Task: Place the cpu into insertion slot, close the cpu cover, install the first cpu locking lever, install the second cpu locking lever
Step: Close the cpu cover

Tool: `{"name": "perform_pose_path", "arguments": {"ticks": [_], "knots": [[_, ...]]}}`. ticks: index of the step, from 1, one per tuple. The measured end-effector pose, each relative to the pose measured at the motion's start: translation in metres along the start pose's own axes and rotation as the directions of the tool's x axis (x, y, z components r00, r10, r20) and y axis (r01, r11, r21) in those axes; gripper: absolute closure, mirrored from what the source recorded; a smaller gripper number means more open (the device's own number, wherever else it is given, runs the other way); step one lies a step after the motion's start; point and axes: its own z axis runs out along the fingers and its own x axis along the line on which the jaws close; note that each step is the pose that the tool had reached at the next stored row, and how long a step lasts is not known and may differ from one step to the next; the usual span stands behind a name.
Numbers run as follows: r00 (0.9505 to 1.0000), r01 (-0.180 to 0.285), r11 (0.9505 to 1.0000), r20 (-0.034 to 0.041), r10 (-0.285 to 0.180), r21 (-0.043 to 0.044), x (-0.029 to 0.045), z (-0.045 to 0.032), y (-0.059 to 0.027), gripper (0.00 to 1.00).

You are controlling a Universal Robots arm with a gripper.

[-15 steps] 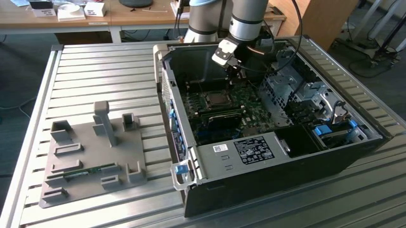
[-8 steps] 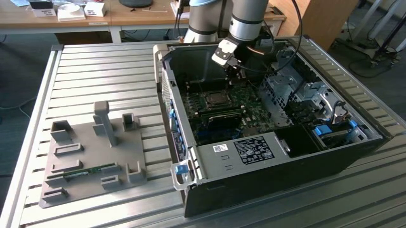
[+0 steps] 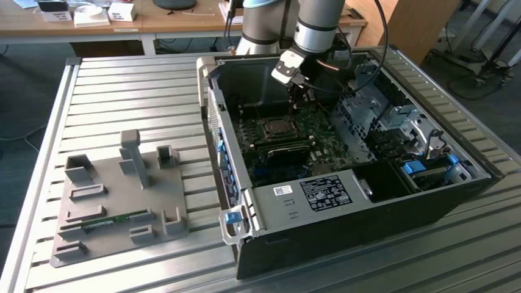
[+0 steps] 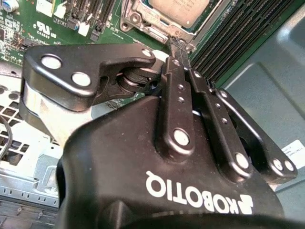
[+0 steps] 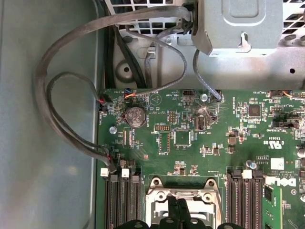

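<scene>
An open computer case (image 3: 342, 207) lies on the slatted table with its green board facing up. The insertion slot (image 3: 277, 127) sits mid-board with a metal rim. In the second wrist view the silver-topped cpu (image 4: 177, 8) lies in it, and the silver cpu cover (image 4: 143, 21) frames the chip. My gripper (image 3: 299, 91) hangs inside the case just above and behind the slot. Its black fingers (image 4: 178, 71) are pressed together, shut, with nothing seen between them. The tips (image 4: 174, 44) reach the frame's edge. In the first wrist view the tips (image 5: 177, 212) lie over the socket frame (image 5: 183, 191).
Black memory slots (image 5: 121, 200) flank the socket on both sides. Grey cables (image 5: 71, 95) loop along the case wall. A metal drive cage (image 3: 366, 110) stands to the exterior view's right of the gripper. A grey fixture plate (image 3: 122, 201) holding a memory stick (image 3: 114, 220) lies at the exterior view's left.
</scene>
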Motion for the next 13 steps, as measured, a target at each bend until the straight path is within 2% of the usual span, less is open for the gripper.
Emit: {"name": "perform_pose_path", "arguments": {"ticks": [3, 13], "knots": [[1.0000, 0.000, 1.0000, -0.0001, 0.000, 0.0000, -0.0001, 0.0002, -0.0038, 0.90], [1.0000, 0.000, 1.0000, 0.0001, 0.000, 0.0001, -0.0004, 0.0014, -0.0260, 0.90]]}}
